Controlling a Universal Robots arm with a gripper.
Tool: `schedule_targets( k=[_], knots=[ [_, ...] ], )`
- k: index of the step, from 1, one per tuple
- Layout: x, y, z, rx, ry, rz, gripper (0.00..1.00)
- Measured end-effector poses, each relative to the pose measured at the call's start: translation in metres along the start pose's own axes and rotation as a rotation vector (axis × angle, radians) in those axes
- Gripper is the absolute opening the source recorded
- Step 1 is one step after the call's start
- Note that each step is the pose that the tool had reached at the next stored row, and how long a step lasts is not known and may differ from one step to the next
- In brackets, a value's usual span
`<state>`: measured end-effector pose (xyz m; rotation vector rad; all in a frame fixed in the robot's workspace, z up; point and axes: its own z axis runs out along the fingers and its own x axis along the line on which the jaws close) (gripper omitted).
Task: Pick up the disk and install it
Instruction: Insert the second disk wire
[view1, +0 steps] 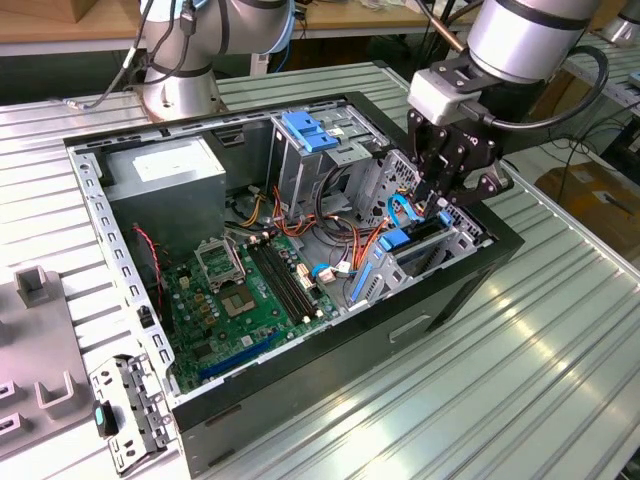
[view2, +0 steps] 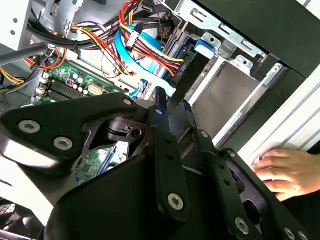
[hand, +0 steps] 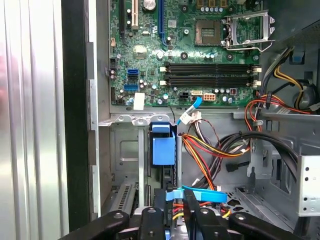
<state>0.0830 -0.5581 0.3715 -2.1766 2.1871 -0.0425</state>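
Note:
The disk (view1: 416, 236) stands on edge in the metal drive bay (view1: 455, 252) at the corner of the open computer case on the exterior view's right. It is part-way down in the bay. In the second wrist view the disk (view2: 192, 72) is a dark slab with a blue rail end (view2: 205, 45). The first wrist view shows its blue rail (hand: 163, 150) edge-on. My gripper (view1: 440, 205) hangs straight above it. Its black fingers close narrowly around the disk's upper edge in both wrist views (view2: 173, 100) (hand: 174, 200).
A green motherboard (view1: 240, 290), a grey power-supply box (view1: 165, 170) and a metal cage with a blue handle (view1: 305, 135) fill the case. Orange, red and blue cables (view1: 345, 235) run beside the bay. A hand (view2: 285, 170) rests outside the case. A loose bracket (view1: 125, 405) lies on the table.

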Motion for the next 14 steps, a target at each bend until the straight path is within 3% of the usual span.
schedule_targets(
  k=[2, 5, 14],
  knots=[
    [0.0, 0.0, -0.0001, 0.0, 0.0001, 0.0, 0.28],
    [0.0, 0.0, -0.0001, 0.0, 0.0002, 0.0, 0.11],
    [0.0, 0.0, -0.0006, 0.0, 0.0002, 0.0, 0.11]
  ],
)
